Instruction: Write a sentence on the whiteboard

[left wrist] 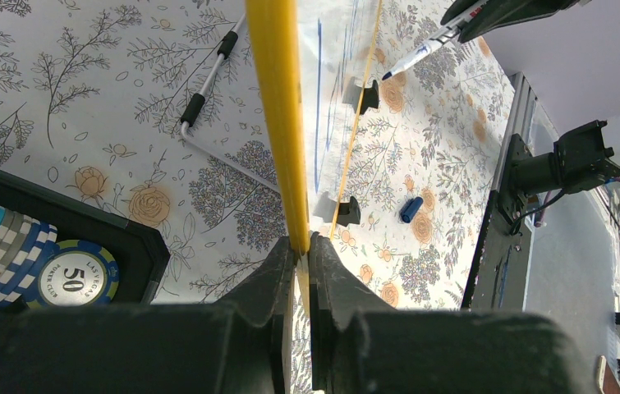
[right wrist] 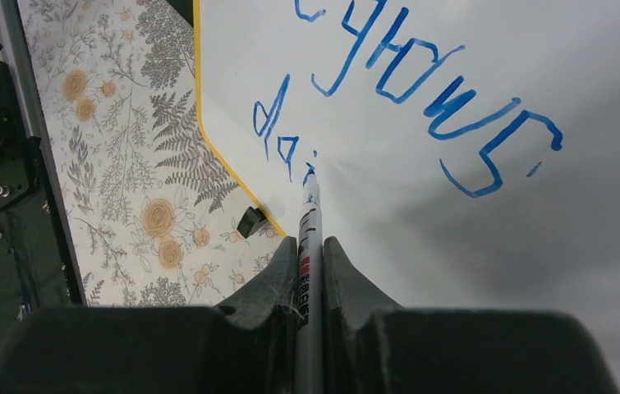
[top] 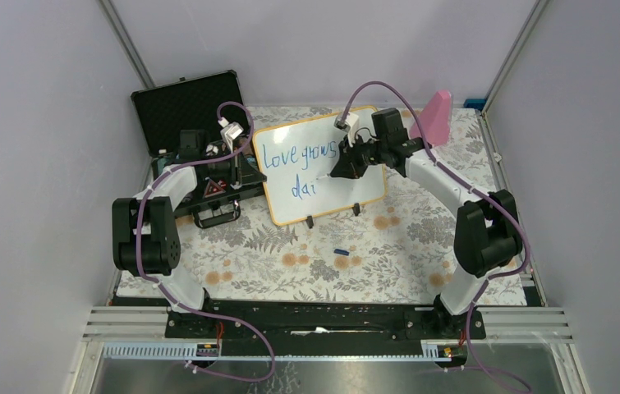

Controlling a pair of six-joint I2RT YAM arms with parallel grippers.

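Note:
The whiteboard (top: 354,187), white with an orange-yellow rim, stands tilted on two black feet in the top view. Blue writing (top: 298,155) on it reads "Love grows" and below it "dai". My left gripper (left wrist: 301,240) is shut on the board's yellow left rim (left wrist: 277,98). My right gripper (right wrist: 311,240) is shut on a white marker (right wrist: 310,215). The marker's tip is held off the board near the "i" of "dai" (right wrist: 277,135). The board's face (right wrist: 470,238) fills most of the right wrist view. The marker also shows in the left wrist view (left wrist: 425,51).
A black foam-lined case (top: 190,103) stands open at the back left, with poker chips (left wrist: 83,279) in its tray. A blue marker cap (top: 341,251) lies on the floral cloth in front of the board. A pink object (top: 436,113) stands at the back right.

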